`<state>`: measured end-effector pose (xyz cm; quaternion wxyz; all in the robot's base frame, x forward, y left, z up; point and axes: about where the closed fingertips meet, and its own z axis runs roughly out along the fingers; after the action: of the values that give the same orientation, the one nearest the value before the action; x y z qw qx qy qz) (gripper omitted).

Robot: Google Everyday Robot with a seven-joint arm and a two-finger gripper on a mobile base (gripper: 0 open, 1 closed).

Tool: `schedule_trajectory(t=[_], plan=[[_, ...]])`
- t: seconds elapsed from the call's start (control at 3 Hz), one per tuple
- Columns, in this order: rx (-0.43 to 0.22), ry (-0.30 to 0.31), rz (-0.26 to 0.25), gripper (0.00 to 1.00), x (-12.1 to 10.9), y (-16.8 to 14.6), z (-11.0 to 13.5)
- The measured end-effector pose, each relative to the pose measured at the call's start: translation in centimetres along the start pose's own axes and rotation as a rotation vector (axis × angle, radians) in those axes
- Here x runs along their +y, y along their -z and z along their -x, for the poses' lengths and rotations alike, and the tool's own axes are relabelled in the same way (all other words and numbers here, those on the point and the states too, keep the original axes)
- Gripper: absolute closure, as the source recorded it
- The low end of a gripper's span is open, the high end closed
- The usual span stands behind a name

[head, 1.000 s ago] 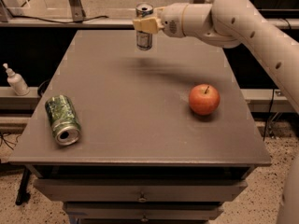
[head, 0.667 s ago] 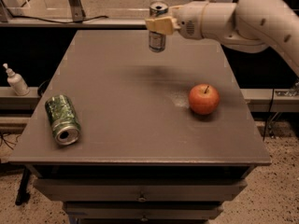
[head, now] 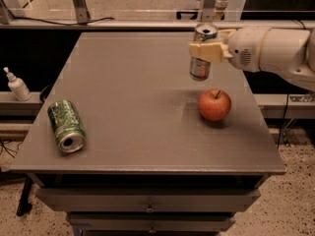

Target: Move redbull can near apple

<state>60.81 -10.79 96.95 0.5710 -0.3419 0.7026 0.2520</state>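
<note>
Redbull can (head: pixel 199 69) transport is in hand, we judge: past the green can (head: pixel 66 126) (not ours) and the apple (head: pixel 215 104), the claw (head: pixel 202 52) grips it aloft, just behind the apple; next, lower onto the worktop (head: pixel 133 82), release.

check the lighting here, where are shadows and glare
Camera view: soft light; the apple casts a faint shadow at its base on the table; the redbull can, clamped in the gripper above the table's far right, glints on its silver top, as does the green can.
</note>
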Motion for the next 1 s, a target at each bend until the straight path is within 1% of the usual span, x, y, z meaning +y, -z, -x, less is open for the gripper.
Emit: schedule_trajectory(t=[0.33, 0.67, 1.0], plan=[[0.002, -0.030, -0.062, 1.00, -1.5, 4.2, -2.6], [-0.001, -0.033, -0.111, 1.00, -4.1, 6.6, -4.1], [-0.008, -0.029, -0.142, 1.00, -6.2, 7.7, -4.7]])
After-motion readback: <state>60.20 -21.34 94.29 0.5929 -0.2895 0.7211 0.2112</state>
